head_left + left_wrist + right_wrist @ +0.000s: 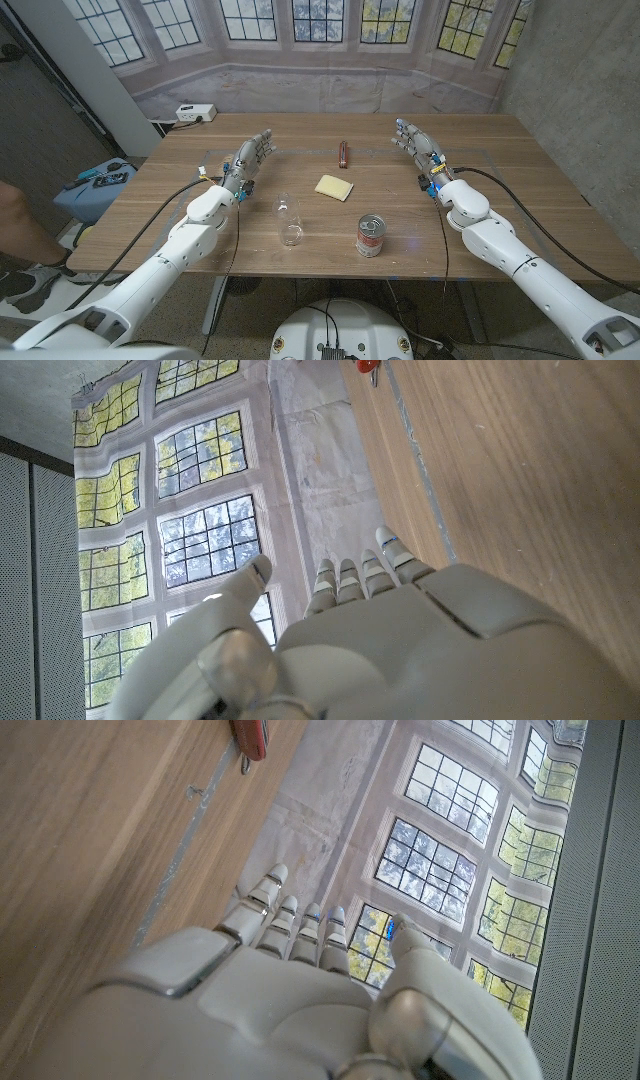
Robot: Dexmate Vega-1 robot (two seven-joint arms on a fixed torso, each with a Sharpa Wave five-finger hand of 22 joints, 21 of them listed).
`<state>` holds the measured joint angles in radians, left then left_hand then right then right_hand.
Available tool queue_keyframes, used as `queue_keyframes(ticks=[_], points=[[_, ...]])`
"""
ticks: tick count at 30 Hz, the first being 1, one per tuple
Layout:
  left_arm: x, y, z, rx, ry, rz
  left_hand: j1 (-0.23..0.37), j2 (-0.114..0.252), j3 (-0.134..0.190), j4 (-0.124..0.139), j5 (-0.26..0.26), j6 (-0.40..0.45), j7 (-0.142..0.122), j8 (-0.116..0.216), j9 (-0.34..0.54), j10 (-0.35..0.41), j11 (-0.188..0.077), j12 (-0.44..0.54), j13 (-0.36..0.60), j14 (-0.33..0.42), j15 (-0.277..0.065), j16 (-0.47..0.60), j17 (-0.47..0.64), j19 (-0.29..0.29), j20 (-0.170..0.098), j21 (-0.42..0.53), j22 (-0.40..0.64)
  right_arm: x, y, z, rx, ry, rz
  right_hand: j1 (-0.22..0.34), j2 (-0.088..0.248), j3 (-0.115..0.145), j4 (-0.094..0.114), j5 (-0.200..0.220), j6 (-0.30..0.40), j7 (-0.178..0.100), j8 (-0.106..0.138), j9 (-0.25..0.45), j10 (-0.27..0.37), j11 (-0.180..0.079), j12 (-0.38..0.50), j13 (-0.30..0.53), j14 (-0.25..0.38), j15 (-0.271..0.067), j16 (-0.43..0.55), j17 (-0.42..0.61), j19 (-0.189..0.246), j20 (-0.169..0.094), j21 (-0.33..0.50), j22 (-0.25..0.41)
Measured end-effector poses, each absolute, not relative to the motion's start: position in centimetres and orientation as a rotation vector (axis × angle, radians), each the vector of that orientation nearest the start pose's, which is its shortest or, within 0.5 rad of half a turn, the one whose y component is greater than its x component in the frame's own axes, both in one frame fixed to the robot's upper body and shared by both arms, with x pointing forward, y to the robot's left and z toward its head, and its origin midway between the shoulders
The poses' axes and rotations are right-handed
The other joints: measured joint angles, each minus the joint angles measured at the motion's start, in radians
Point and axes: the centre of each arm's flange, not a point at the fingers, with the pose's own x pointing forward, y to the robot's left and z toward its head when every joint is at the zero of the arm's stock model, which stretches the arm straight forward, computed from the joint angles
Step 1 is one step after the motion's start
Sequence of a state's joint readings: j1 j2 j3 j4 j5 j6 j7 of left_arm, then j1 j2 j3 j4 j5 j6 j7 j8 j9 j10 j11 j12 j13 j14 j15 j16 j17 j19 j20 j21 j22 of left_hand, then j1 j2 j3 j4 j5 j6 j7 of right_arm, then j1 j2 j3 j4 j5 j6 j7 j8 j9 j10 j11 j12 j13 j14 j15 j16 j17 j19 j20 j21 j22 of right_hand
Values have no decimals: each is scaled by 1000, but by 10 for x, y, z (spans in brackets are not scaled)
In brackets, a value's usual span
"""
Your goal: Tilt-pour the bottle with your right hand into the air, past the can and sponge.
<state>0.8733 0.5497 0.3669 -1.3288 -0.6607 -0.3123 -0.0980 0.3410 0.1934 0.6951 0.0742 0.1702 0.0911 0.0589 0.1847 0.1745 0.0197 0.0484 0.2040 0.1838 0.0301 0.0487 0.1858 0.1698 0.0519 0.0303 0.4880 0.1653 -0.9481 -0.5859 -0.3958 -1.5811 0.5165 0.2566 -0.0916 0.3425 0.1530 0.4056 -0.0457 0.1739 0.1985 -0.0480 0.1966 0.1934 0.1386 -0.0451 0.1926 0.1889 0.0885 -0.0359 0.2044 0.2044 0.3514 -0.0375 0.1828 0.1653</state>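
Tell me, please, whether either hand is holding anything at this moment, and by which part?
Nothing is held. The left hand and right hand are both open, apart from the bottle.

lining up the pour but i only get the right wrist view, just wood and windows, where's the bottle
Observer: The clear bottle is near the table's front edge, to the robot's left of the can.
Operator: anything touching it
Observer: No. The right hand is farther back on the table, beyond the can, and holds nothing.
Operator: and the sponge
Observer: The yellow sponge lies behind the bottle and can, between them.
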Motion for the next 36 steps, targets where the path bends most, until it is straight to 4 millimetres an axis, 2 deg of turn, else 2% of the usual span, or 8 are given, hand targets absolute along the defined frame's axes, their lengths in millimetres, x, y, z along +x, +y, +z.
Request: queue_keyframes(ticks=[6,20,36], points=[[642,292,-33,2,-604,-281,0,0,0,0,0,0,0,0,0,0,0,0,5,-2,2,0,0,5,5,-4,0,593,-244,-13,-116,-680,234,4,-4,0,0,0,0,0,0,0,0,0,0,0,0,0,0,0,0,0,0,0],[642,289,-31,14,-607,-303,4,-4,0,-8,0,5,5,0,0,0,0,0,5,-2,2,0,0,5,5,-12,0,563,-236,-8,-149,-702,227,9,-9,-9,-24,0,9,9,0,0,5,5,0,0,0,0,0,-5,0,0,0,0],[642,286,-30,21,-609,-321,12,-4,3,-22,0,5,5,0,0,5,5,0,5,-2,1,0,0,5,5,-19,0,536,-223,-9,-173,-724,237,17,-17,-18,-41,0,9,16,0,0,11,11,0,0,0,0,0,-9,0,0,0,0]])
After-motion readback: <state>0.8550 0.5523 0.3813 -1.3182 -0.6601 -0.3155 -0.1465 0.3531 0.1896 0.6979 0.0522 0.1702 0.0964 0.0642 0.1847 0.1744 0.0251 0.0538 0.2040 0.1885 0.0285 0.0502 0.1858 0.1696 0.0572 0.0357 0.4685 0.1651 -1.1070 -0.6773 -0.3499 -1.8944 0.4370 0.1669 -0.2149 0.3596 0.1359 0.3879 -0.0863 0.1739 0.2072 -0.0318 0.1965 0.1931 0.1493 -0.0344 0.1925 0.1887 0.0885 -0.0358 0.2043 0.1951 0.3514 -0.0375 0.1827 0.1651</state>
